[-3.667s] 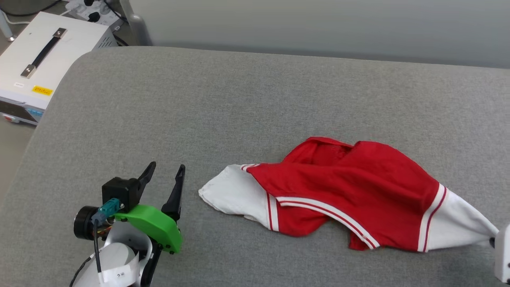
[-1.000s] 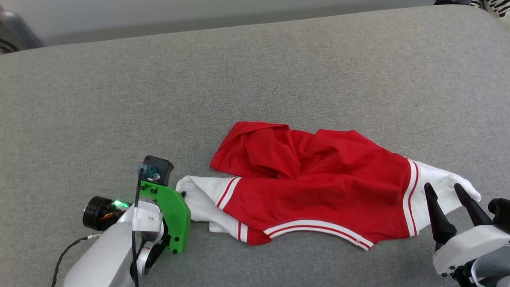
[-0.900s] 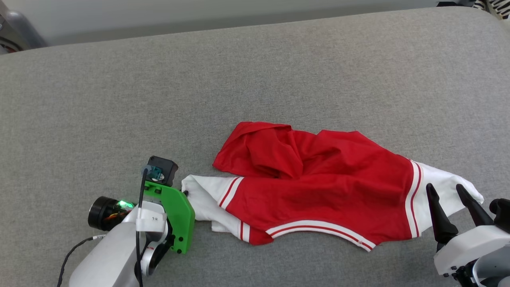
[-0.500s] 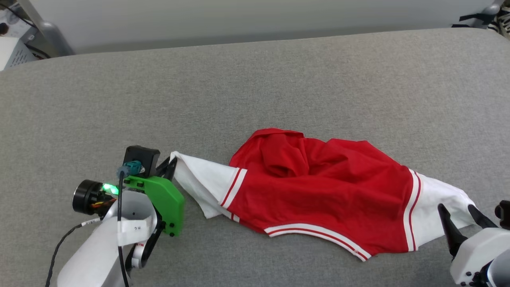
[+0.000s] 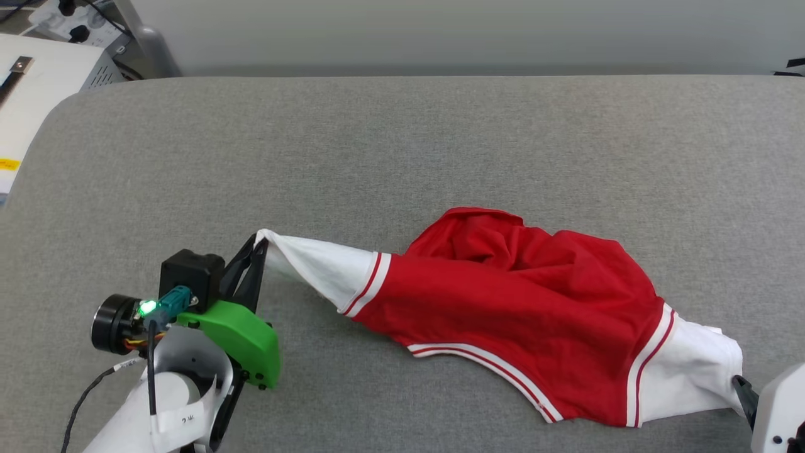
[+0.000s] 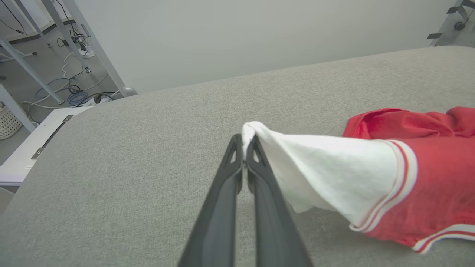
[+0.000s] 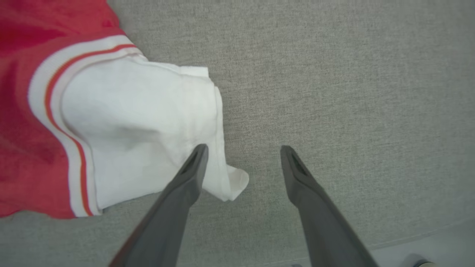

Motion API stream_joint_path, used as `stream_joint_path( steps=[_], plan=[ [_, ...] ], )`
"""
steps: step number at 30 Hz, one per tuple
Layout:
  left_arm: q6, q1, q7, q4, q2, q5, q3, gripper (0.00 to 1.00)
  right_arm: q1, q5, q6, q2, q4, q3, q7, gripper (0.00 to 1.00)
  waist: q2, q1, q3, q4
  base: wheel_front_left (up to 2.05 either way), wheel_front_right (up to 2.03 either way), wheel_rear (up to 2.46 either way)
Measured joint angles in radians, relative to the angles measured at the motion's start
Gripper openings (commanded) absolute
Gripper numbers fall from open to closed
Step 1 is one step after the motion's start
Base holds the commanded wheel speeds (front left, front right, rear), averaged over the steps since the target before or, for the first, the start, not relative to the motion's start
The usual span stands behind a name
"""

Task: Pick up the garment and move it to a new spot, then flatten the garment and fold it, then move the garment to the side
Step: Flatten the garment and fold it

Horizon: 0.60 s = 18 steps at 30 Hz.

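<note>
The garment (image 5: pixel 528 302) is a red shirt with white sleeves and striped trim, lying crumpled on the grey table (image 5: pixel 402 157). My left gripper (image 5: pixel 256 246) is shut on the tip of the left white sleeve (image 6: pixel 319 163), lifting it off the surface so the cloth stretches toward the red body. The wrist view shows the two dark fingers pinched together on that sleeve tip (image 6: pixel 249 129). My right gripper (image 7: pixel 243 150) stands open just above the table beside the other white sleeve (image 7: pixel 148 122); its left finger overlaps the sleeve's corner. In the head view a bit of the right gripper's body (image 5: pixel 777 409) shows at the lower right.
A white equipment box (image 5: pixel 25 94) with a black handle sits off the table's far left corner, with cables and a metal frame (image 6: pixel 55 55) behind it. A pale wall runs along the table's far edge.
My left gripper closed on the left sleeve and raised it, pulling the sleeve taut. The head camera shifted, so the garment sits slightly lower. The right gripper opened.
</note>
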State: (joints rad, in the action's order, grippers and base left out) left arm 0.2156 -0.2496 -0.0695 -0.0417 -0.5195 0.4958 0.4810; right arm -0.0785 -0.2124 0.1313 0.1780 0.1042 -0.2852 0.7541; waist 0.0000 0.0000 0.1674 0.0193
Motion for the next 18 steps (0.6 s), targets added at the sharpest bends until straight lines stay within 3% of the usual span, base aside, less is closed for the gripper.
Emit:
stream_joint_path(
  steps=[18],
  plan=[
    [0.001, 0.013, 0.013, -0.017, 0.000, 0.007, 0.008, 0.00, -0.081, -0.002, 0.000, -0.006, 0.159, 0.050, 0.149, 1.00, 0.0000, 0.0000, 0.033, 0.032, 0.00, 0.00, 0.00]
  ],
)
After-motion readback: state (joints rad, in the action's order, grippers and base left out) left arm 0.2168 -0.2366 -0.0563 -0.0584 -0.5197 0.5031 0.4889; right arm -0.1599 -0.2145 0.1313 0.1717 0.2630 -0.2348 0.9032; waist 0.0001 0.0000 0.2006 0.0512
